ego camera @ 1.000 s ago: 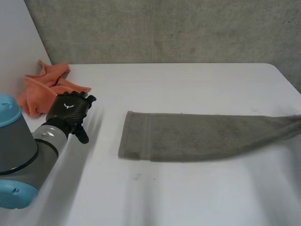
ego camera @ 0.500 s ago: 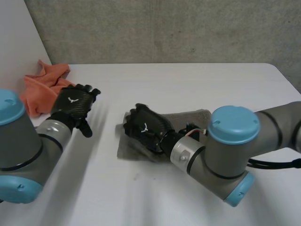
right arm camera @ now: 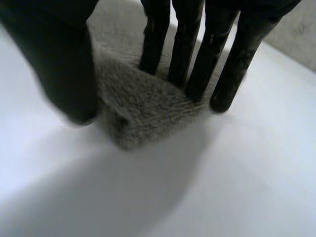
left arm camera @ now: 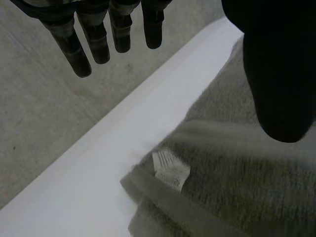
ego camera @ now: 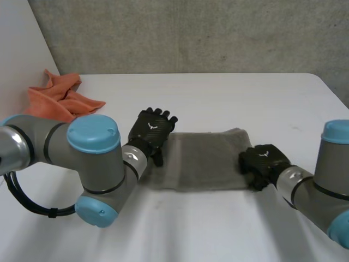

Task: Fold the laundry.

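White table [ego camera: 229, 93] with grey towel [ego camera: 207, 161] at its middle, folded to about half the length it had a second ago. The right hand [ego camera: 263, 162], which lay on the towel's left end half a second ago, is now at the right edge. Its straight fingers [right arm camera: 197, 54] are set tips-down on the cloth, with the thumb [right arm camera: 59, 64] apart beside a corner. The left hand [ego camera: 151, 130] has come from near the orange cloth [ego camera: 57, 101] to the towel's left edge. Its fingers [left arm camera: 94, 39] are straight and spread, and its thumb [left arm camera: 279, 74] is over the cloth; contact cannot be told. A white label [left arm camera: 170, 170] shows near a corner. The left wrist hides part of that edge.
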